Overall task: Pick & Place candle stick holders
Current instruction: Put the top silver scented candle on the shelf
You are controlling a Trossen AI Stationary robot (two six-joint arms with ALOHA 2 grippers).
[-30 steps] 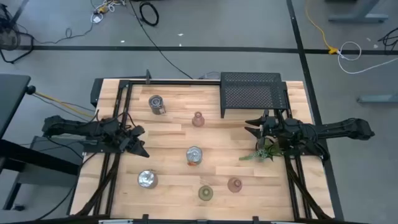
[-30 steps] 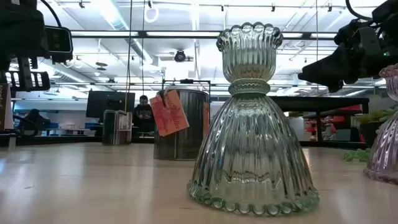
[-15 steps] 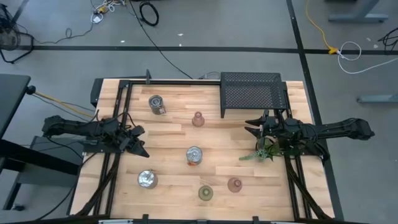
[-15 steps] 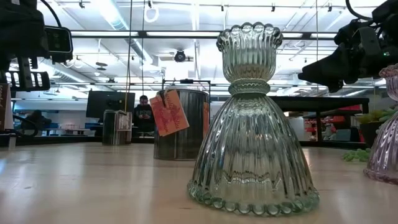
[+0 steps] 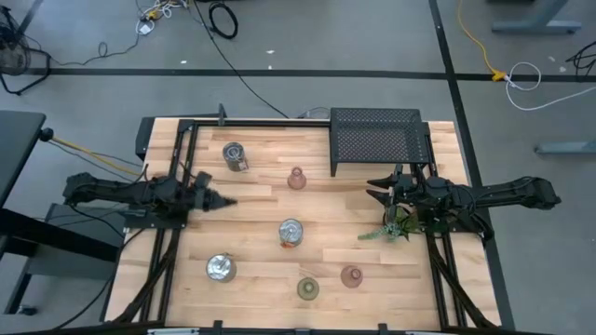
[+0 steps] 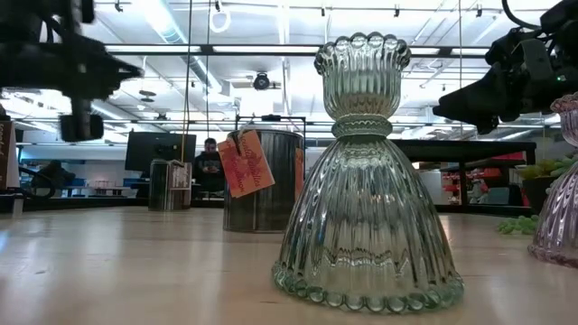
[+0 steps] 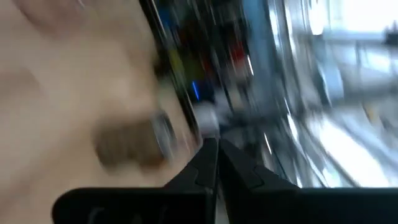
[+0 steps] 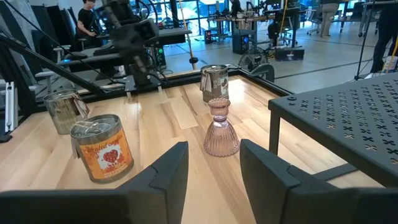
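Observation:
Three candle stick holders and three metal cans stand upright on their bases on the wooden table. They are a silver can (image 5: 235, 155) at the far left, a pink glass holder (image 5: 296, 178), a silver and orange can (image 5: 291, 233) at the middle, a silver can (image 5: 221, 268), the olive-green holder (image 5: 307, 288) and a second pink one (image 5: 351, 275) near the front. My left gripper (image 5: 226, 200) is shut and empty, level above the table's left part and pointing right. My right gripper (image 5: 375, 189) is open and empty beside the rack, pointing left toward the far pink holder (image 8: 222, 127).
A black mesh rack (image 5: 377, 138) stands at the far right. A leafy green sprig (image 5: 396, 226) lies under my right arm. Black frame rails run along the table's left, right and far edges. Bare wood lies between the holders and cans at the middle.
My left gripper has swung from pointing toward the near right to pointing straight toward the table's right, and has turned about its wrist. Its wrist view is blurred by the motion. The holders and cans have stayed where they were.

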